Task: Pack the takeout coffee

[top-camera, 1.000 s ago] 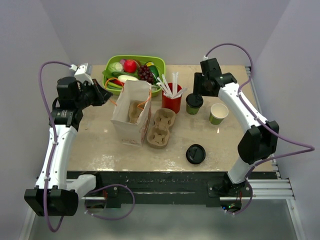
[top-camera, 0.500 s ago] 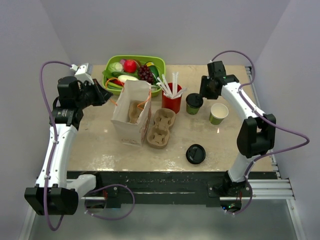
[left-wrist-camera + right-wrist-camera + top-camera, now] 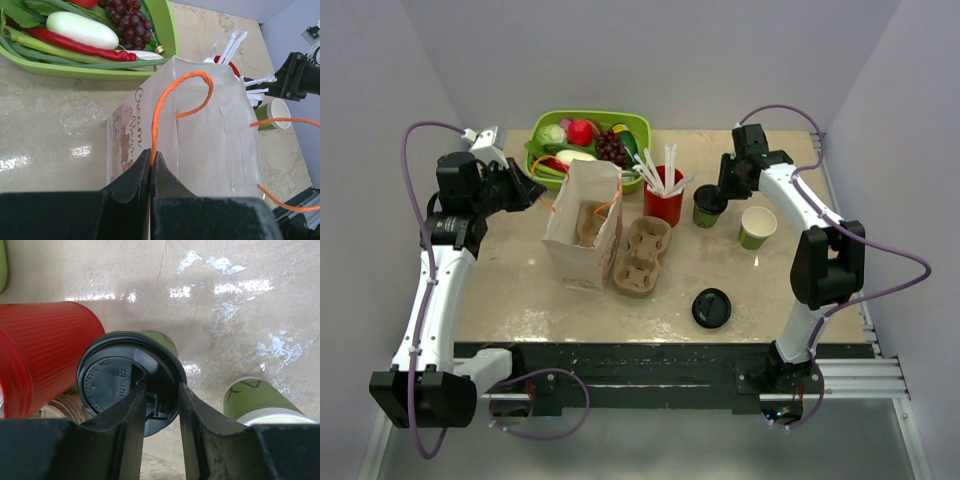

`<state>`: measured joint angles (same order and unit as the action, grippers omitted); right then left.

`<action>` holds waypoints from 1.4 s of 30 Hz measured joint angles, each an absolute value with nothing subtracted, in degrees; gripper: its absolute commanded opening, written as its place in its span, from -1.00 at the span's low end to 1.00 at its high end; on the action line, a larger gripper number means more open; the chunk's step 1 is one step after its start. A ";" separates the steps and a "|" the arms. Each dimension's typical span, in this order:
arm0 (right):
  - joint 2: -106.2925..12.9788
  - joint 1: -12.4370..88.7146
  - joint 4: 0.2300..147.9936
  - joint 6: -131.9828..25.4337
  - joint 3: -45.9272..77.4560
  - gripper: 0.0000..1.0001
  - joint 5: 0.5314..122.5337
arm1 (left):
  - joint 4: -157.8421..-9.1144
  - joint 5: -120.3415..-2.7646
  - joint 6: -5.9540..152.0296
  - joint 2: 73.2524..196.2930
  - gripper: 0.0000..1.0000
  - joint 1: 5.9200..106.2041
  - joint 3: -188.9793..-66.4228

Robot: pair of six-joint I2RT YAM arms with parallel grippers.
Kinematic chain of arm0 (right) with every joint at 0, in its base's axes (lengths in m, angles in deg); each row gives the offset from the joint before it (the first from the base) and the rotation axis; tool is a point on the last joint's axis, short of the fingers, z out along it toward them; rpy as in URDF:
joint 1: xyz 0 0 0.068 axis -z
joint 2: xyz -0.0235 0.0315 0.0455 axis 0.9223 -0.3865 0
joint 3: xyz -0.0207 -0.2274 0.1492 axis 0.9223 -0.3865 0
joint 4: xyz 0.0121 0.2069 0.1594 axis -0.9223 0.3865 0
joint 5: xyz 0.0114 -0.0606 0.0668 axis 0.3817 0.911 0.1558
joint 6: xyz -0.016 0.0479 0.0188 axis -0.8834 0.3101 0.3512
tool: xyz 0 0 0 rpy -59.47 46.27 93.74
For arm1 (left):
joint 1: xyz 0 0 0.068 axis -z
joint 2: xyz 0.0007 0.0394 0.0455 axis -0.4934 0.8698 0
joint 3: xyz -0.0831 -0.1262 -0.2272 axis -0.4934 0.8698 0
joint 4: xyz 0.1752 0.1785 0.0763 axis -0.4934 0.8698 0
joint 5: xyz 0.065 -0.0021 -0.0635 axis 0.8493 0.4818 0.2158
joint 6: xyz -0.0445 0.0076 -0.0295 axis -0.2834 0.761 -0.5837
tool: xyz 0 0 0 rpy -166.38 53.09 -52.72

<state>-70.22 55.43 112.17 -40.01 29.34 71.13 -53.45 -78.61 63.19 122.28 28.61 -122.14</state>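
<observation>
From above, the small green paper cup with the round black plastic lid stands upright on the beige bench. Its long axis is vertical and the lid faces up. It sits just beside the red ribbed cup of white sticks, between that and an open green paper cup.

At my left wrist, my left jaws are pinched shut on the orange cord handle of the white paper bag.

At my right wrist, my right jaws stand part-way open, fingers over the lid's top. I cannot tell whether they touch it.
</observation>
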 measured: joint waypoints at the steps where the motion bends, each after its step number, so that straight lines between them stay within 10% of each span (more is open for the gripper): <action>1: -70.22 55.45 112.08 -39.99 29.34 -0.37 71.13 | -53.45 -78.61 63.19 122.37 -1.00 28.61 -122.14; 22: -69.56 55.65 111.97 -38.68 28.71 -0.34 69.14 | -53.89 -80.08 63.16 123.46 -1.00 28.61 -122.14; 31: -69.39 55.69 111.54 -38.02 28.07 -1.00 68.53 | -53.91 -80.14 63.19 123.75 -1.00 28.61 -122.12; 42: -67.86 55.67 111.25 -38.51 27.24 -1.00 69.34 | -54.00 -80.21 63.16 124.10 -1.00 28.61 -122.01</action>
